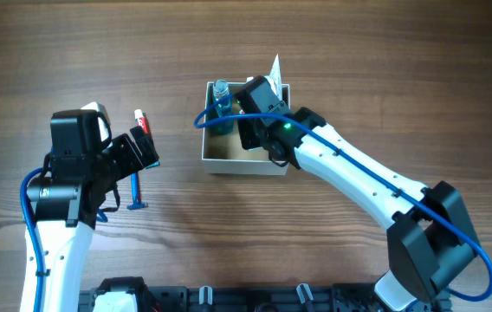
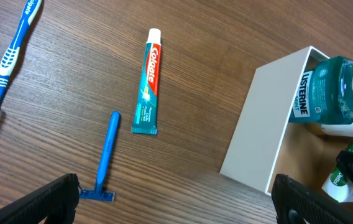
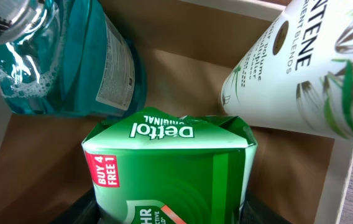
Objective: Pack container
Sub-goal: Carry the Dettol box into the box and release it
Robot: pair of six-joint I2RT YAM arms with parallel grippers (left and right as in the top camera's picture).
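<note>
The container (image 1: pixel 242 166), a white-walled box with a tan inside, stands mid-table. My right gripper (image 1: pixel 256 121) is down inside it, shut on a green Dettol soap pack (image 3: pixel 170 168). A blue Listerine bottle (image 3: pixel 64 62) and a white Pantene bottle (image 3: pixel 301 68) stand in the box beyond the pack. My left gripper (image 1: pixel 142 152) is open and empty, left of the box. In the left wrist view its fingers (image 2: pixel 176 205) straddle bare wood beside the container wall (image 2: pixel 270 124).
A Colgate toothpaste tube (image 2: pixel 148 84), a blue razor (image 2: pixel 105 162) and a blue-white toothbrush (image 2: pixel 12 53) lie on the wood left of the box. The toothpaste (image 1: pixel 142 121) and razor (image 1: pixel 136 198) also show overhead by my left gripper.
</note>
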